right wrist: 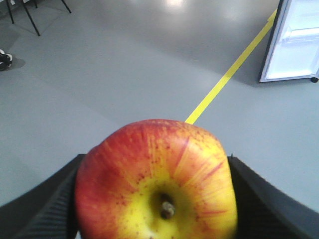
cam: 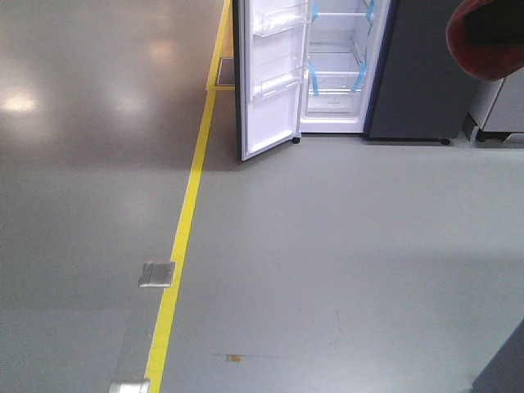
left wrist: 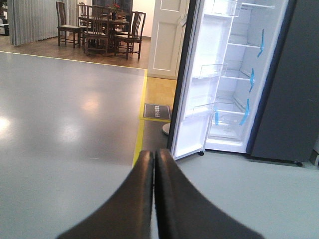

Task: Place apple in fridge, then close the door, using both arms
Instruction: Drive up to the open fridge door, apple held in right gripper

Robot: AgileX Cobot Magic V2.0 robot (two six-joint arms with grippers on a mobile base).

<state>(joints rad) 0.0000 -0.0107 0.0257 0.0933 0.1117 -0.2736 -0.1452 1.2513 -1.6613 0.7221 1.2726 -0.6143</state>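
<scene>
The red and yellow apple (right wrist: pixel 157 179) fills the right wrist view, stem end toward the camera, held above the grey floor. My right gripper (right wrist: pixel 157 172) is shut on it, one black finger (right wrist: pixel 52 201) on each side. In the front view the apple (cam: pixel 485 41) is a red blur at the top right. The fridge (cam: pixel 340 74) stands ahead, its white inside and glass shelves showing. Its door (cam: pixel 270 74) is swung wide open to the left. My left gripper (left wrist: pixel 154 155) is shut on nothing, pointing almost level toward the door (left wrist: pixel 199 89) and the fridge (left wrist: pixel 239 99).
A yellow floor line (cam: pixel 184 237) runs up to the left of the door. Two metal plates (cam: pixel 156 273) lie beside it. A grey cabinet (cam: pixel 499 110) stands right of the fridge. A dining table with chairs (left wrist: pixel 102 30) and a dark mat (left wrist: pixel 157 111) lie beyond.
</scene>
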